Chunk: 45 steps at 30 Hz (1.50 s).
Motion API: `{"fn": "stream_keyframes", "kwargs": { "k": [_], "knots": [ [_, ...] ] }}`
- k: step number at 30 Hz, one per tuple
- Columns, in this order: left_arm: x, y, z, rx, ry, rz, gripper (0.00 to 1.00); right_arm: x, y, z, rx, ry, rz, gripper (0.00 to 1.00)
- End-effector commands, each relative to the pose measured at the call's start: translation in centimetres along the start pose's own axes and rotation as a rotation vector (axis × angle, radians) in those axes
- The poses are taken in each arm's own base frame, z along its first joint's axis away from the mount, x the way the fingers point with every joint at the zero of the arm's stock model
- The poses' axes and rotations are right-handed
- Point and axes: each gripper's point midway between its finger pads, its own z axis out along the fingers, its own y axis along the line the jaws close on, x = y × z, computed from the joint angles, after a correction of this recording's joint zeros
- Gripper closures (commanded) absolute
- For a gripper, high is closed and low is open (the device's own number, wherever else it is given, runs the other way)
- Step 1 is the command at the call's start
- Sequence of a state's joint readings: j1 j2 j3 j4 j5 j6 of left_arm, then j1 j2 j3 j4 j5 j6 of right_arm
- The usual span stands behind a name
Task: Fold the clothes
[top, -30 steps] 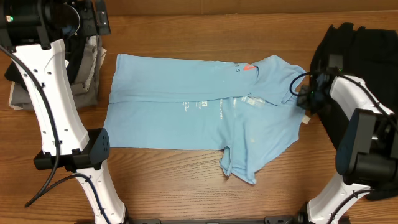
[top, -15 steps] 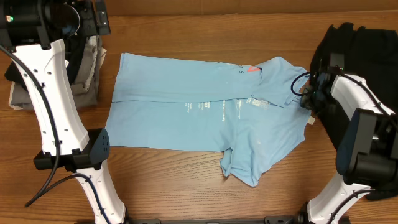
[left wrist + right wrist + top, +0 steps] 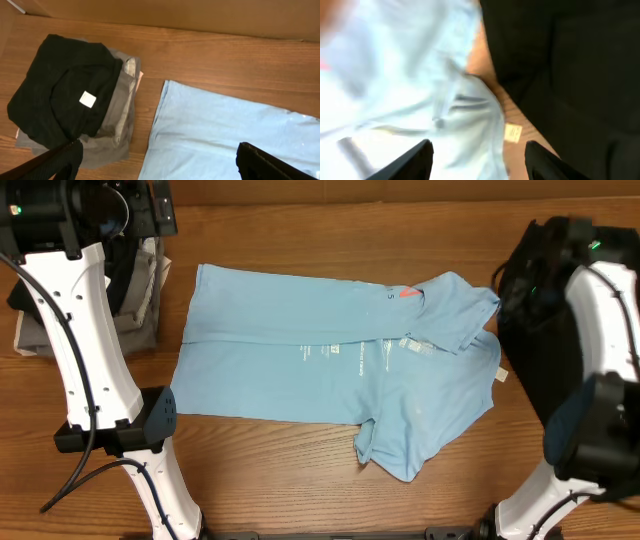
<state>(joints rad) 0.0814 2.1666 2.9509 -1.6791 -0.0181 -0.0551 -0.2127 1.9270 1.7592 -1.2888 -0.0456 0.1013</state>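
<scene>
Early going — the blue T-shirt [image 3: 330, 370] lies mid-table with seemingly one long fold made, a sleeve sticking out near right. The black garment [image 3: 525, 330] waits at the right, unfolded; a folded pile [image 3: 70, 105] sits left. The left gripper [image 3: 159, 147] and right gripper [image 3: 479, 150] both gape wide — empty.

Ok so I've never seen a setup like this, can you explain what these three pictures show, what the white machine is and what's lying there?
These are two white robot arms at a wooden table: the left arm and the right arm. The wide picture looks down from above. The other two come from a camera on each wrist, so the dark prongs at the bottom are that arm's own fingers. A light blue T-shirt lies spread in the middle, a black garment lies at the right, and a folded pile sits at the left. The left gripper and the right gripper are both open and hold nothing. The right wrist picture is blurred.
</scene>
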Motion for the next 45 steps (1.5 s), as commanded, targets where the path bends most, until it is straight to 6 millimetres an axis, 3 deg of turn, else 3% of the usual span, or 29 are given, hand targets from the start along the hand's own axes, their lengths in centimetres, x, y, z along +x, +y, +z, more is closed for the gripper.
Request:
{"fn": "stream_keyframes", "kwargs": {
  "k": [1,6,12,16,19,20,22,25,29,36,41,45],
  "knots": [
    [-0.4,0.2,-3.7,0.012,-0.071,0.010,0.00,-0.1,3.6,-12.0,-0.161,-0.202,-0.049,0.37],
    [-0.5,-0.9,-7.8,0.080,-0.148,0.002,0.00,4.6,4.9,-18.9,-0.193,-0.255,-0.099,0.34],
    [0.0,-1.1,-11.7,0.102,-0.213,-0.021,0.00,10.3,3.9,-24.1,-0.190,-0.352,-0.057,0.31],
    [1.4,-1.6,-12.4,0.138,-0.174,-0.025,0.00,14.0,3.3,-28.2,-0.256,-0.483,-0.006,0.30],
    [3.2,-1.6,-11.2,0.134,-0.087,-0.029,0.00,16.9,2.6,-29.7,-0.286,-0.545,0.023,0.27],
    [4.8,-1.5,-9.5,0.127,0.001,-0.038,0.00,18.6,2.2,-29.4,-0.292,-0.554,0.032,0.25],
    [6.4,-1.4,-7.7,0.119,0.087,-0.049,0.00,19.8,1.8,-27.9,-0.287,-0.517,0.053,0.24],
    [8.5,-0.6,-4.8,0.060,0.201,-0.061,0.00,20.9,1.9,-24.2,-0.295,-0.386,0.100,0.24],
    [10.6,0.1,-1.2,-0.014,0.298,-0.072,0.00,21.0,3.6,-18.3,-0.356,-0.216,0.110,0.27],
    [14.8,-2.2,2.3,-0.007,0.448,-0.028,0.00,21.6,4.8,-9.0,-0.404,-0.064,0.165,0.28],
    [17.0,-3.2,3.9,-0.012,0.508,-0.032,0.00,23.5,5.6,-5.3,-0.376,0.008,0.153,0.27],
    [18.7,-3.1,5.1,-0.025,0.530,-0.065,0.00,24.4,6.7,-4.1,-0.329,0.009,0.129,0.26]
  ]
}}
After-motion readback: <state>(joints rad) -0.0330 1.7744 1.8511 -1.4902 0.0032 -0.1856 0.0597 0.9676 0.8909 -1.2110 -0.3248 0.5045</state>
